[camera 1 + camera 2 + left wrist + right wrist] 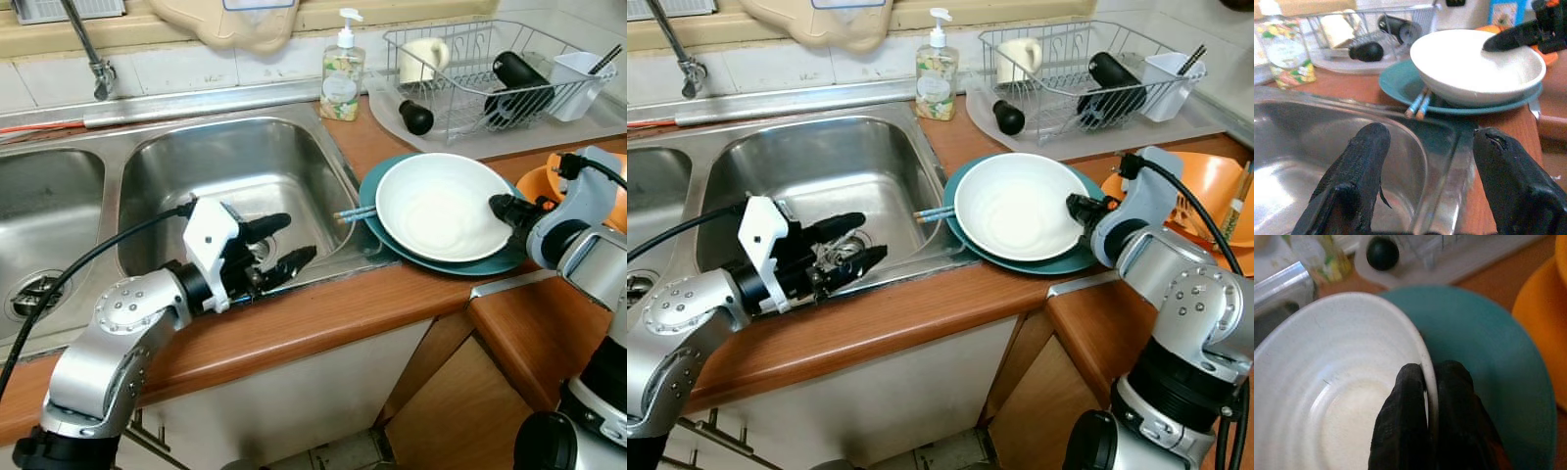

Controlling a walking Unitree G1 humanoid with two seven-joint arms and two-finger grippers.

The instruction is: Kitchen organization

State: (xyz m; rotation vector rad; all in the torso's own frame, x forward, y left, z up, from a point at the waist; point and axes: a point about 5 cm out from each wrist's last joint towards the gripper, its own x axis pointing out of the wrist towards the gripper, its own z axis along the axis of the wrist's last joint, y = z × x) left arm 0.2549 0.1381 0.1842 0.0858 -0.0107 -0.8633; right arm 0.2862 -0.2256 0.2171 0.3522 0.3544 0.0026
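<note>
A white bowl (441,206) rests on a teal plate (377,181) on the wooden counter, just right of the sink. My right gripper (1428,382) is shut on the bowl's right rim, one finger inside and one outside. Two blue-handled chopsticks (355,212) stick out from under the bowl toward the sink. My left gripper (284,245) is open and empty, hovering over the front right part of the steel sink basin (186,186), its fingers (1359,166) pointing toward the bowl.
A soap bottle (342,73) stands behind the sink. A wire dish rack (490,69) with a mug, a black bottle and a white caddy sits at the back right. An orange bowl (1205,186) lies right of the plate. A faucet (88,49) is at the back left.
</note>
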